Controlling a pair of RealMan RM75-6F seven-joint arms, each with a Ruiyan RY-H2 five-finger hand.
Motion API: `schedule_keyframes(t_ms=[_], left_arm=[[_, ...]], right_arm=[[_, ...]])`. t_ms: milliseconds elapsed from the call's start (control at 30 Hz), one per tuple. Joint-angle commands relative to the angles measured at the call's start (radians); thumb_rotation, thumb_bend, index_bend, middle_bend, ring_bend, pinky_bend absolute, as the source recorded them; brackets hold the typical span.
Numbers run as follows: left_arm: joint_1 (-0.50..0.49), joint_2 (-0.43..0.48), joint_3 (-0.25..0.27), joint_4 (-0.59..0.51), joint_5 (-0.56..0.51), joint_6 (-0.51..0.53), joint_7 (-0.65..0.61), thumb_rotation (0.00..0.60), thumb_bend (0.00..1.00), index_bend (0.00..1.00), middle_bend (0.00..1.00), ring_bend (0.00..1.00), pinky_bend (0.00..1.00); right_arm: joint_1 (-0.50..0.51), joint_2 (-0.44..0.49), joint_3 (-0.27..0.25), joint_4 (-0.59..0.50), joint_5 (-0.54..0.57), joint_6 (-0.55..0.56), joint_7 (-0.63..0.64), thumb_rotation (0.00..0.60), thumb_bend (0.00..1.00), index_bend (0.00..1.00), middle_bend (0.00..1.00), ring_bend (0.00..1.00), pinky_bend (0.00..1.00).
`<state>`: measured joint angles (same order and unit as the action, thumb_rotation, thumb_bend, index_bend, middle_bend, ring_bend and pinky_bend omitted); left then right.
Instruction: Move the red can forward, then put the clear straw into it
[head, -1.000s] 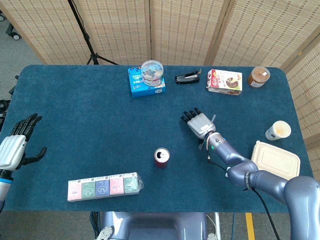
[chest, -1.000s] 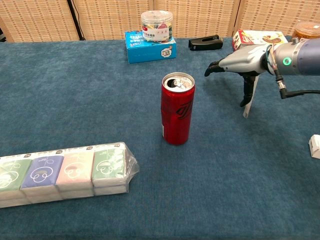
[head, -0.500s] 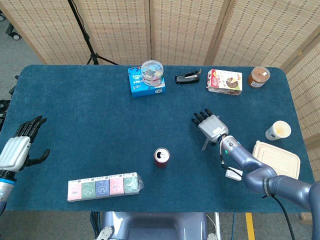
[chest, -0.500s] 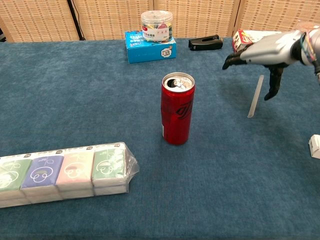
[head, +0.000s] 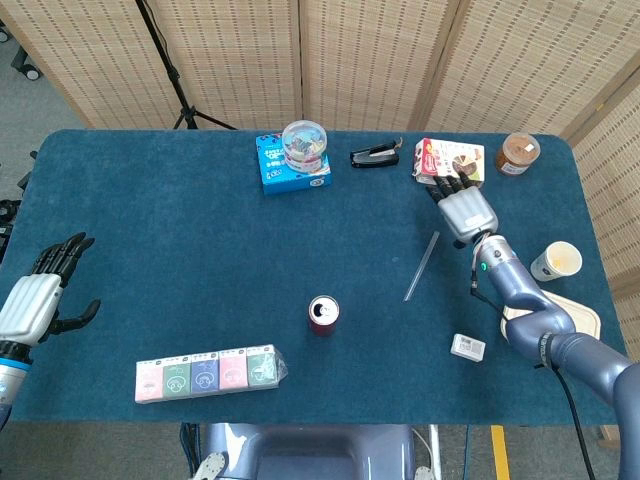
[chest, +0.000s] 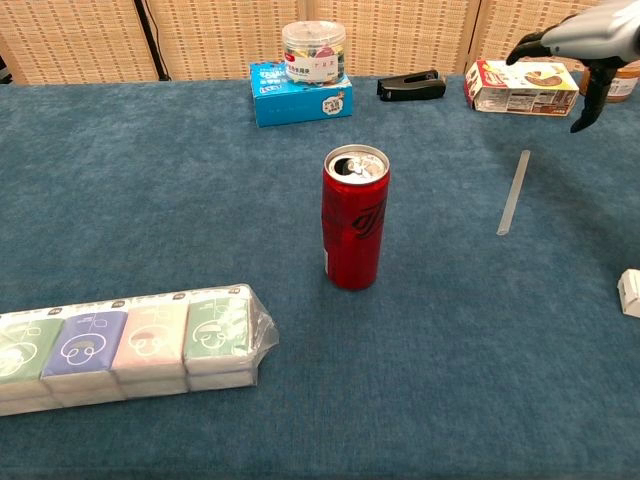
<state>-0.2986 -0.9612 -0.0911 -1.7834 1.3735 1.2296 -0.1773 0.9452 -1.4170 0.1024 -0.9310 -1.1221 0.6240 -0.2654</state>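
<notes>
The red can (head: 323, 314) (chest: 355, 216) stands upright and opened near the table's middle front. The clear straw (head: 421, 266) (chest: 514, 192) lies flat on the blue cloth to the can's right, with nothing touching it. My right hand (head: 464, 210) (chest: 580, 38) hovers open above and behind the straw, near the snack box, holding nothing. My left hand (head: 36, 294) stays open at the table's left edge, far from the can, and shows only in the head view.
A row of tissue packs (head: 206, 373) (chest: 125, 345) lies at the front left. Along the back sit a blue box with a clear jar (head: 295, 158), a black stapler (head: 375, 155), a snack box (head: 450, 161) and a brown-lidded jar (head: 518, 152). At the right are a paper cup (head: 555, 261), a takeaway box (head: 570, 312) and a small white packet (head: 467, 346).
My right hand has let go of the straw, risen and drawn back to the right toward the snack box. The straw now lies flat on the cloth. The can has not moved.
</notes>
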Motion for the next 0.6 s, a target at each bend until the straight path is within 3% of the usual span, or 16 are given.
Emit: schedule_keyframes(t_ms=[33,167,600], left_arm=[[0.000,0.000,0.000,0.000,-0.001,-0.002,0.001,0.600,0.36,0.00,0.00,0.00,0.00],[-0.001,0.001,-0.002,0.001,-0.006,-0.005,-0.001,0.600,0.36,0.00,0.00,0.00,0.00],[0.000,0.003,0.000,-0.001,0.001,-0.009,0.001,0.600,0.36,0.00,0.00,0.00,0.00]], right_arm=[[-0.002,-0.063,0.023,0.126,0.011,-0.044,0.072,0.600,0.00,0.00,0.00,0.00,0.00],[-0.004,-0.077,0.040,0.152,0.014,-0.063,0.115,0.600,0.00,0.00,0.00,0.00,0.00],[-0.015,-0.048,0.058,0.096,-0.025,-0.103,0.229,0.600,0.00,0.00,0.00,0.00,0.00]])
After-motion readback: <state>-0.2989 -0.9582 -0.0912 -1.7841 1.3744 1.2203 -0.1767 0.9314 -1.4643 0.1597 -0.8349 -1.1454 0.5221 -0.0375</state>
